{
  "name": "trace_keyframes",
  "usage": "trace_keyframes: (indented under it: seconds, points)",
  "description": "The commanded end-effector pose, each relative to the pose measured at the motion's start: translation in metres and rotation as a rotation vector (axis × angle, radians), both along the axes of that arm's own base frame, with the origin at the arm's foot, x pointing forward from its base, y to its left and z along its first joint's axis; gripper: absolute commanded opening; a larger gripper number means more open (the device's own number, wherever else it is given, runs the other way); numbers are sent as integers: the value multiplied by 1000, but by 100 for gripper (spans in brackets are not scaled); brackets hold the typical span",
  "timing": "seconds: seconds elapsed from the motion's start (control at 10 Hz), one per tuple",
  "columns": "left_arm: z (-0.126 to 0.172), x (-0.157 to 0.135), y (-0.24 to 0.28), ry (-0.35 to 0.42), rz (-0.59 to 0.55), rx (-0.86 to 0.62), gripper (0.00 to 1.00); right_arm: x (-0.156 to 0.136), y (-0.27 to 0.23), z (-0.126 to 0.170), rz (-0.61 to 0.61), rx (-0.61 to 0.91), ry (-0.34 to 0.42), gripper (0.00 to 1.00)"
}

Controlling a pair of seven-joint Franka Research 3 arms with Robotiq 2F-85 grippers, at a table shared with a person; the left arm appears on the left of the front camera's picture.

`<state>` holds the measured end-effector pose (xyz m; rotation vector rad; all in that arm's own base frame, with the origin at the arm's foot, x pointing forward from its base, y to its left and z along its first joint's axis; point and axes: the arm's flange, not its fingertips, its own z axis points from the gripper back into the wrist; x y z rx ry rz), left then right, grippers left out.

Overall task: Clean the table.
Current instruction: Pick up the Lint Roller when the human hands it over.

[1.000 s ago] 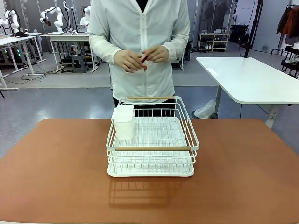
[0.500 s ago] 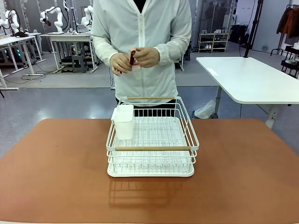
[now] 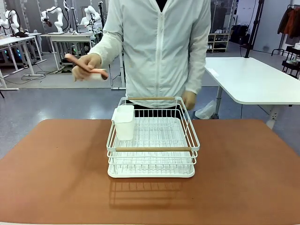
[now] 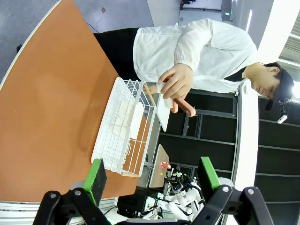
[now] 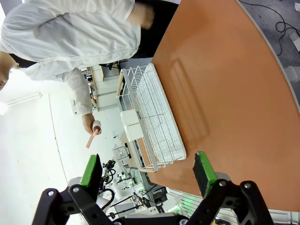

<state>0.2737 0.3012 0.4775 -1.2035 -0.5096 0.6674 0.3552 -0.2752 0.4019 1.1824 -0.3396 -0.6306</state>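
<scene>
Left gripper (image 4: 153,180): jaws spread wide, nothing between the green pads (image 4: 98,174), held above the table (image 3: 56,164) and clear of it. Right gripper (image 5: 146,176): likewise wide open and empty, off the surface. The table's terracotta top spans the front view, with a white wire rack (image 3: 152,140) standing mid-table, toward the far edge. A white cup holder (image 3: 124,122) hangs at the rack's far-left corner. A person stands at the far side. One hand (image 3: 86,63) is raised toward picture left, gripping a pinkish stick-like item (image 3: 98,71) with a white part. The other hand (image 3: 189,99) is low, behind the rack's far-right corner.
</scene>
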Motion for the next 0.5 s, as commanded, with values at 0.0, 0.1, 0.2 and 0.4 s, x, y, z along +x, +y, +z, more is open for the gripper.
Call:
trace_keyframes:
  seconds: [0.0,0.1,0.2,0.4]
  points:
    - [2,-2,2,-26,-6,-4,100,-2,2,5,-6,18,7,100]
    - [2,-2,2,-26,-6,-4,100,-2,2,5,-6,18,7,100]
    - [2,-2,2,-26,-6,-4,100,-2,2,5,-6,18,7,100]
    - [2,-2,2,-26,-6,-4,100,-2,2,5,-6,18,7,100]
